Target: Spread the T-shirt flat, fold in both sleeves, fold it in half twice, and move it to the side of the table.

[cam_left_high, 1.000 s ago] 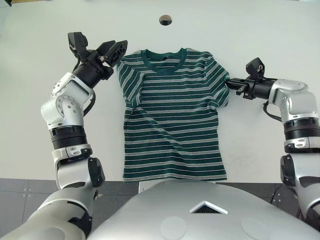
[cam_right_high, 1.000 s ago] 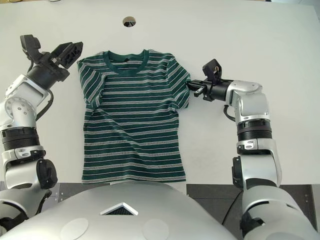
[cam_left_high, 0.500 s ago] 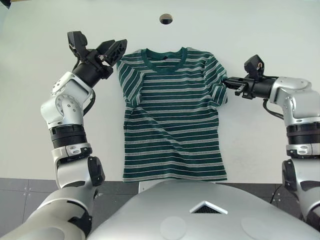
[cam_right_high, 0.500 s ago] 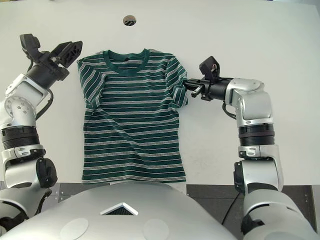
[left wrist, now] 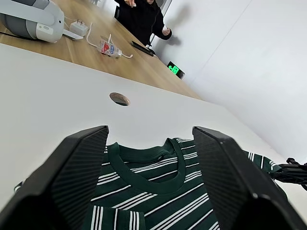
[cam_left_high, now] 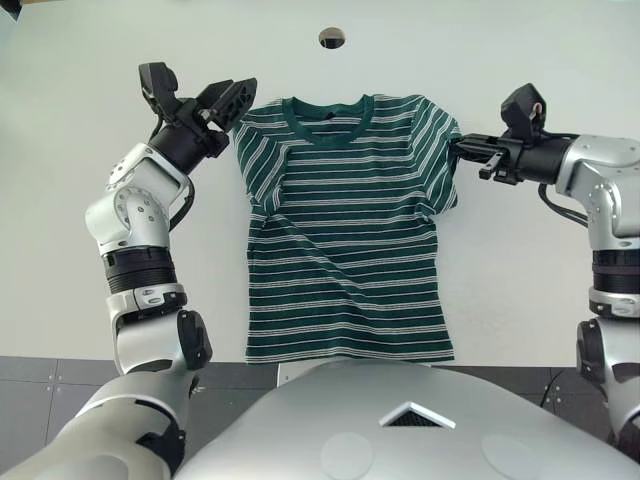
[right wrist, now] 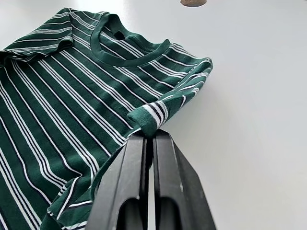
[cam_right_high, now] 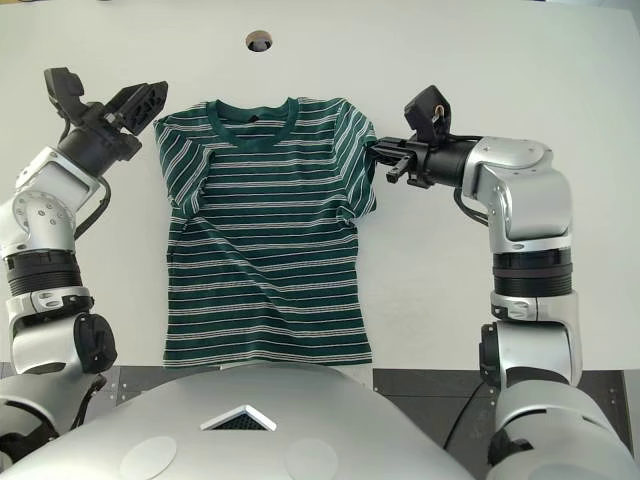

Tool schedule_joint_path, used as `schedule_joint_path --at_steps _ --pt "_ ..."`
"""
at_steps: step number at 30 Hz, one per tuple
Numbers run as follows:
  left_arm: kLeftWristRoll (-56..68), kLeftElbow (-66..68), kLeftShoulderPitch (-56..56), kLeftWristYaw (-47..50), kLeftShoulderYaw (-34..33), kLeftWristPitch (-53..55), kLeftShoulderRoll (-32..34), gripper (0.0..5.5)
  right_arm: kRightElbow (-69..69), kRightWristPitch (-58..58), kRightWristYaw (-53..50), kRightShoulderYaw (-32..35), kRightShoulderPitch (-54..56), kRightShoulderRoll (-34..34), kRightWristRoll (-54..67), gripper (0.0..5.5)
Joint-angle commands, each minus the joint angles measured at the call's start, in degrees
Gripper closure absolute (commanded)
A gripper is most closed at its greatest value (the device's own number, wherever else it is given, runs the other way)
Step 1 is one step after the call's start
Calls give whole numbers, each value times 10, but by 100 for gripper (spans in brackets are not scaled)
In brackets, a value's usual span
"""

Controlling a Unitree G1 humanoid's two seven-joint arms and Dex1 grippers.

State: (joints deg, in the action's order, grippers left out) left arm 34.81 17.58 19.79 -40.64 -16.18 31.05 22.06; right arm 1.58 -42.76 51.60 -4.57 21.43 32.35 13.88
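Count: one T-shirt (cam_left_high: 345, 230), two sleeves, two grippers, one round hole (cam_left_high: 331, 38) in the table top.

T-shirt: dark green with white stripes. It lies front up near the middle of the white table (cam_left_high: 520, 260), collar on the far side and hem at the near edge. The body is mostly flat, with a few wrinkles. My left-side sleeve (cam_left_high: 252, 172) is tucked in against the body. The right sleeve (cam_left_high: 447, 165) extends out from the shoulder.

Surroundings: the hole sits beyond the collar, well apart from the cloth. A wooden desk (left wrist: 72, 52) with a cable and small devices stands behind the table. Nothing lies between either gripper and the shirt.

Left gripper (cam_left_high: 228, 100): fingers spread wide and holding nothing. It hangs just beside the shirt's left shoulder corner. I cannot tell whether a fingertip brushes the cloth.

Right gripper (right wrist: 148, 139): fingers pressed together, with the striped cuff (right wrist: 152, 114) of the right sleeve pinched between the tips. It sits at the shirt's right shoulder, and the cuff is raised a little off the table.
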Motion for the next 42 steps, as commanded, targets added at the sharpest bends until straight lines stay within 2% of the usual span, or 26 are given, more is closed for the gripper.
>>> schedule_joint_path --at_steps 1,9,24,33,42 --pt "2 3 16 0 2 1 -7 222 -20 -13 -5 -5 3 -1 12 539" --pt "1 4 25 1 2 5 -8 222 -52 -42 -29 -31 26 -37 29 539" --pt "13 -12 17 8 -3 11 -10 222 63 -11 -82 -91 53 -131 6 539" --pt "13 -8 26 13 3 13 -19 222 111 27 -90 -97 76 -163 -6 539" --pt "13 -4 34 15 1 15 -21 222 108 22 -73 -98 85 -153 -6 388"
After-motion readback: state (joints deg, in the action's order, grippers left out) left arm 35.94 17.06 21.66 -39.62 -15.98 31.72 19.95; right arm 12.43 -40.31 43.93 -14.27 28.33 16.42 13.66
